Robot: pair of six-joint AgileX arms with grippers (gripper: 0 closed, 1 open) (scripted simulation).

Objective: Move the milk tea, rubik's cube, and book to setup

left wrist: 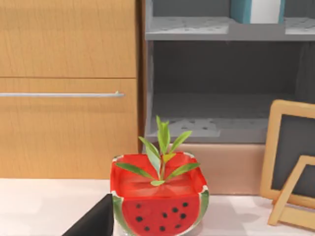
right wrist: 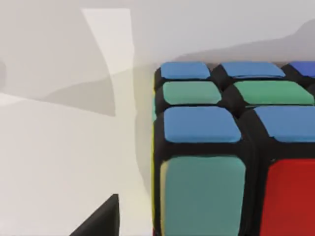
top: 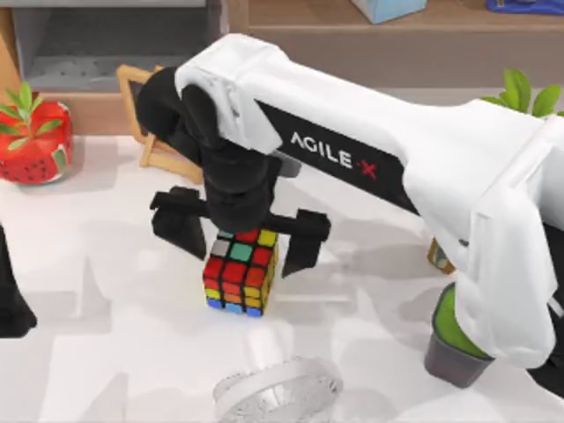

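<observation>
The rubik's cube (top: 239,270) sits on the white table near the middle, black-edged with red, green, yellow and blue stickers. My right arm reaches across from the right, and its gripper (top: 242,231) hangs open just above the cube's far side, one black finger on each side of it. The right wrist view shows the rubik's cube (right wrist: 231,147) close up, with one fingertip (right wrist: 98,221) beside it, not touching. My left arm (top: 9,295) is parked at the table's left edge. The milk tea and the book are out of view.
A watermelon-shaped planter (top: 33,141) (left wrist: 157,201) stands at the back left. A wooden-framed chalkboard (top: 141,115) (left wrist: 290,157) leans near the shelf. A white fan (top: 278,388) lies at the front. A grey pot (top: 451,348) with green contents stands under my right arm.
</observation>
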